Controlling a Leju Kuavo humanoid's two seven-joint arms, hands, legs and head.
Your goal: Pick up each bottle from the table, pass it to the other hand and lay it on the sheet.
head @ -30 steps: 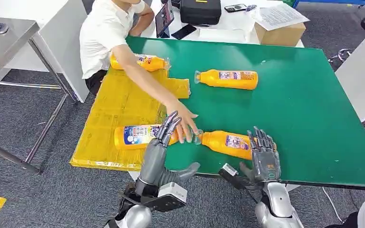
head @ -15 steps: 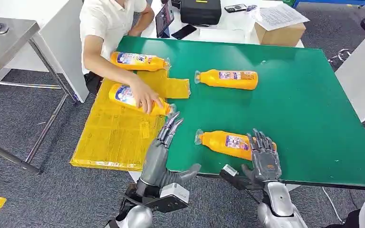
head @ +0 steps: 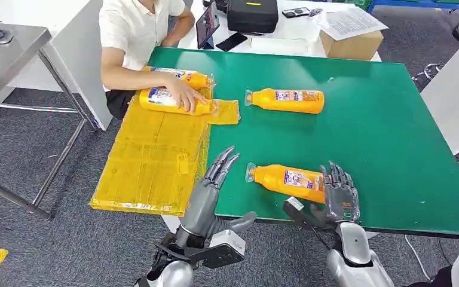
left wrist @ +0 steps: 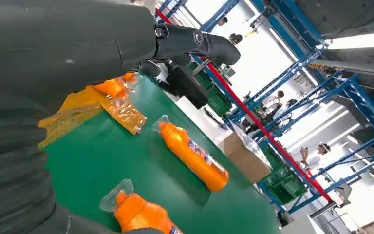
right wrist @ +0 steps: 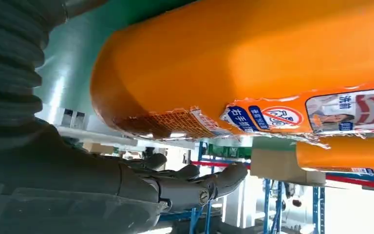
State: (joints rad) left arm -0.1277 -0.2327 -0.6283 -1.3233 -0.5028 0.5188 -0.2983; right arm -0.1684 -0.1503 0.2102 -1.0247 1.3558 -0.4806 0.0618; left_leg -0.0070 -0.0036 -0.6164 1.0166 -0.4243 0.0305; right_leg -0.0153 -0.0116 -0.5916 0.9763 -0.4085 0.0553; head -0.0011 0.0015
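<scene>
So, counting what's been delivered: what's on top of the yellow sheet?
Two orange bottles lie at the yellow sheet's far end: one under a person's hand, another behind it, partly hidden by that arm.

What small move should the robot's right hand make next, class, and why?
Probably close the right hand around the near bottle: its fingers are spread at the bottle's base end, not yet gripping, while the left hand waits open beside the yellow sheet.

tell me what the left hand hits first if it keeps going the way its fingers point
Probably nothing soon: the left hand points up and away over bare green table. The far bottle lies roughly along that line, though depth is unclear.
</scene>
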